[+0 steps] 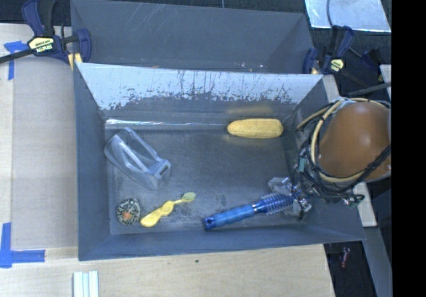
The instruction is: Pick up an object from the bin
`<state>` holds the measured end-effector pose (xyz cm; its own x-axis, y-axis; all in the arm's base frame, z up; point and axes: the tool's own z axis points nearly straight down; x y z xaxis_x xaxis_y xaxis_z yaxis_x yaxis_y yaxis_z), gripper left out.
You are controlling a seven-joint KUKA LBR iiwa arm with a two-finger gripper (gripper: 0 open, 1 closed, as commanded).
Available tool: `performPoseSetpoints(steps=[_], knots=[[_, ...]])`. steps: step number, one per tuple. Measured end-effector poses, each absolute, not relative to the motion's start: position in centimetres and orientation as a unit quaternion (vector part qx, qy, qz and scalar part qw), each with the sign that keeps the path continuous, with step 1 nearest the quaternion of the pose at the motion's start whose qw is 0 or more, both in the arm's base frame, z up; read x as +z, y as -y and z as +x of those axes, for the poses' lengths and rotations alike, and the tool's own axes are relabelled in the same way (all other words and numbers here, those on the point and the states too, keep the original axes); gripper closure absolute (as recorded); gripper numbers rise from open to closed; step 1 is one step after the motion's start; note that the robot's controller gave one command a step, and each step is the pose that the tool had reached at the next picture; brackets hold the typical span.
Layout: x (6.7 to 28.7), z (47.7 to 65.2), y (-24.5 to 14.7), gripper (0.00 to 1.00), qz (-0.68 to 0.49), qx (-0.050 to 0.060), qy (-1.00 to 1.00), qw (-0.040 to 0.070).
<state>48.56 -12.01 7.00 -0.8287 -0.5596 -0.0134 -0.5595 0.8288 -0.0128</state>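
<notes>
My gripper is low in the bin's front right corner, mostly hidden under the arm's orange dome and cables. It is right at the bristled end of a blue brush. The brush lies along the front wall with its handle pointing left. Whether the brush head is in the gripper's hold I cannot make out. A yellow corn cob lies against the back wall, well apart from the gripper.
A clear plastic piece with a blue end rests at the left. A small yellow curved thing and a round speckled ball lie at the front left. The floor between them is bare.
</notes>
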Motion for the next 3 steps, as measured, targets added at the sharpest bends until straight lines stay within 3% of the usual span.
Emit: performPoseSetpoints(steps=[1, 2, 3], knots=[[7.0, 48.6, 12.0, 1.00, -0.293, -0.004, -0.956, 0.008], [14.6, 48.8, 12.3, 1.00, -0.296, -0.003, -0.955, 0.007], [19.1, 48.9, 12.2, 1.00, -0.299, -0.003, -0.954, 0.008]])
